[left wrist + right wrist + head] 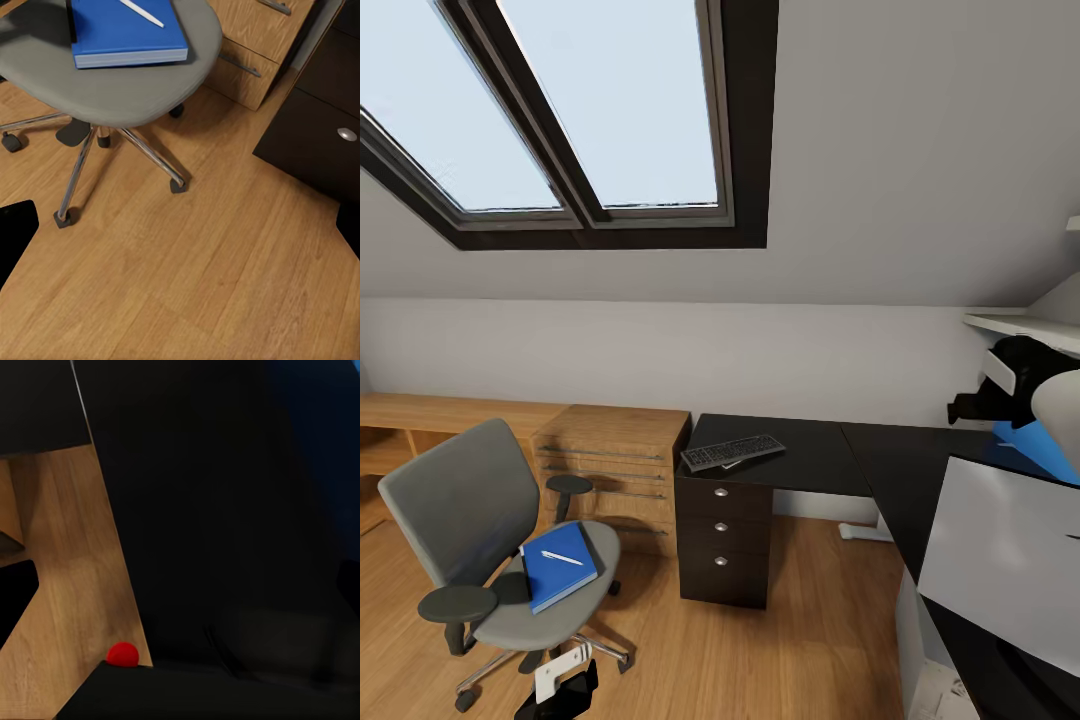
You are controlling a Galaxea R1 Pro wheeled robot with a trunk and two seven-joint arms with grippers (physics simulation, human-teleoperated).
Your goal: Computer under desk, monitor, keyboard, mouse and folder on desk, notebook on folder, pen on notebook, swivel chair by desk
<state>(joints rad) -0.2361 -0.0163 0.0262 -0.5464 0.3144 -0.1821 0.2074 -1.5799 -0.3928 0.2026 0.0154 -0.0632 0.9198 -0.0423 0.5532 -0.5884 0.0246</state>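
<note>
Chair (480,540): holds folder (558,566), pen (562,558) on top.
Keyboard (732,452): on tabletop (810,455), head view.
Red ball (122,654): right wrist view.
Fingers: cannot tell.

- The swivel chair (480,545) stands on the floor (780,640) at the left, in front of a wooden chest (615,465).
- The folder (558,566) lies on the chair's seat, with the pen (562,558) on top of it.
- The bench (800,452) stands just right of the chest, against the wall, and turns forward along the right side.
- The keyboard (732,452) lies on the bench's left end, above the drawers (722,540).
- The monitor (1000,560) stands on the bench's right wing, near the front.
</note>
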